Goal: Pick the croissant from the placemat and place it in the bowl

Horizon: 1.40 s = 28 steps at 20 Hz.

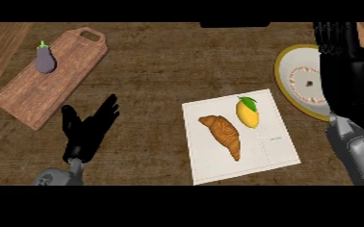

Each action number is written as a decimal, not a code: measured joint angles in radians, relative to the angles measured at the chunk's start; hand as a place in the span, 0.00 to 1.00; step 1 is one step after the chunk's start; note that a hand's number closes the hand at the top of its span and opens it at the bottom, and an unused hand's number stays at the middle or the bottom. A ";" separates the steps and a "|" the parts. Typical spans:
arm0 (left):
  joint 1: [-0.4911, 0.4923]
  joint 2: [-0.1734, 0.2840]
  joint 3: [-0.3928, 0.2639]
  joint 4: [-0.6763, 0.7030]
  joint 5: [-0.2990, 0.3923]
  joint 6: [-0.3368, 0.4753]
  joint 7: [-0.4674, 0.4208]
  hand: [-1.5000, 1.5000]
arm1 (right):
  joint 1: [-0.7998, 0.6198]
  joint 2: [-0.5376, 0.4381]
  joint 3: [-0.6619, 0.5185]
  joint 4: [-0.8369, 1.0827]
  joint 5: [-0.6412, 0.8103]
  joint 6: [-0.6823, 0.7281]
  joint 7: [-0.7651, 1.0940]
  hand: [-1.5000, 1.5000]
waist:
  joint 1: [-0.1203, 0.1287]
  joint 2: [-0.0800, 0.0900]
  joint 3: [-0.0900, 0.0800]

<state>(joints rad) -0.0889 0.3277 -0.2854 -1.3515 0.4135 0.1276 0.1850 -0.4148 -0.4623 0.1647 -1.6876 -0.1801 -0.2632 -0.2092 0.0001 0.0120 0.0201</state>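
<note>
Brown croissant [222, 135], one; lemon [247, 112], one

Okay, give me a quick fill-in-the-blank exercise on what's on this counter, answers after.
1. The croissant lies on the placemat beside a ____.
2. The eggplant rests on the wooden ____.
3. The right hand hangs over the ____.
4. The left hand rests with fingers ____.

Answers: lemon; cutting board; bowl; open

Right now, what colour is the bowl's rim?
Yellow, around a white inside; the bowl shows best in the head view, partly behind the right hand.
</note>
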 measured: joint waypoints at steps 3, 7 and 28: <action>-0.027 -0.003 0.000 -0.029 -0.038 0.032 -0.023 0.50 | 0.032 -0.015 0.106 0.018 0.035 0.081 0.022 1.00 | 0.008 -0.007 -0.010; -0.090 0.013 0.014 -0.078 -0.092 0.063 -0.080 0.50 | 0.048 -0.097 0.304 0.050 0.166 0.216 0.065 1.00 | 0.039 -0.020 -0.023; -0.068 -0.058 0.029 -0.169 -0.233 0.143 -0.150 0.50 | 0.346 -0.008 0.413 -0.254 0.530 0.028 0.125 0.00 | -0.005 -0.016 -0.022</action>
<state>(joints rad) -0.1570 0.2697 -0.2565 -1.5204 0.1806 0.2708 0.0353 -0.0687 -0.4702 0.5779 -1.9420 0.3500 -0.2353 -0.0843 -0.0050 -0.0035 -0.0014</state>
